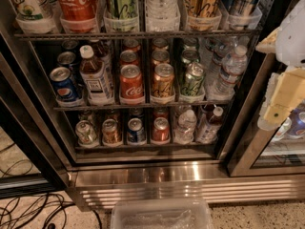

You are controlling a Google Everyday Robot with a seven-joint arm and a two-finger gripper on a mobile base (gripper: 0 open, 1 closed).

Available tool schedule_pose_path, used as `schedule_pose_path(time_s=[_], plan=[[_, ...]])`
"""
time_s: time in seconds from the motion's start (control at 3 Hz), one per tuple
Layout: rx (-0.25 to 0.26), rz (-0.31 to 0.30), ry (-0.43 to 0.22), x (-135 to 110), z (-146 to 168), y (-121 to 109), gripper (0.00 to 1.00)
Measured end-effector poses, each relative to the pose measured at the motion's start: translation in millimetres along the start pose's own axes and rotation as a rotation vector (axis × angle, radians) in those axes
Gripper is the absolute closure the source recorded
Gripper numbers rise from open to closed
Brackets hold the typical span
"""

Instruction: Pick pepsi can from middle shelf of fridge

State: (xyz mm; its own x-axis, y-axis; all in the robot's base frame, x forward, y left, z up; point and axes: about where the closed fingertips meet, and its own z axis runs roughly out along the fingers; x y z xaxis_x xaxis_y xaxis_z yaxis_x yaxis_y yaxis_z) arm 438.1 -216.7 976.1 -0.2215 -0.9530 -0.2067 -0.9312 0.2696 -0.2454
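Closest to me, at the right edge of the frame, the gripper [278, 105] is hanging in the air in front of the fridge's door frame, its white and cream body well apart from every can. Whether it is open or closed I cannot tell from here, and it is holding nothing that I can see.

Down at the bottom centre, a clear plastic bin [162, 214] is sitting on the speckled floor, and black cables [28, 213] are snaking across the lower left corner. Just behind the bin, the stainless-steel base [190, 178] of the fridge [47, 128] is catching the light above its grille.

Inside, the lowest rack is holding small cans and a couple of bottles. Above it, the middle shelf [143, 105] is running across the centre of the frame. The pepsi can [63, 84] is standing at the front of the far-left lane there, upright (blue, with the round logo facing out), and more blue cans are queuing behind it. Just to its right a brown bottle with a white cap [95, 78] is standing, then a red Coca-Cola can [131, 82], a gold-orange can [163, 81], a green can [193, 80] and water bottles [228, 68] towards the right.

Farthest up, along the top of the frame, the upper rack is carrying tall cans and bottles in plastic cups.
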Motion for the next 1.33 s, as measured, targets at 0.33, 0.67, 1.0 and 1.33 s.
schedule_pose_path(time_s=[0.33, 0.67, 1.0, 1.33], plan=[[0.0, 0.0, 0.0, -0.1, 0.1, 0.1, 0.0], [0.0, 0.05, -0.069, -17.4, 14.4, 13.7, 0.0], [-0.004, 0.121, -0.196, -61.4, 37.7, 43.9, 0.0], [-0.006, 0.135, -0.325, -117.6, 57.0, 69.0, 0.0]])
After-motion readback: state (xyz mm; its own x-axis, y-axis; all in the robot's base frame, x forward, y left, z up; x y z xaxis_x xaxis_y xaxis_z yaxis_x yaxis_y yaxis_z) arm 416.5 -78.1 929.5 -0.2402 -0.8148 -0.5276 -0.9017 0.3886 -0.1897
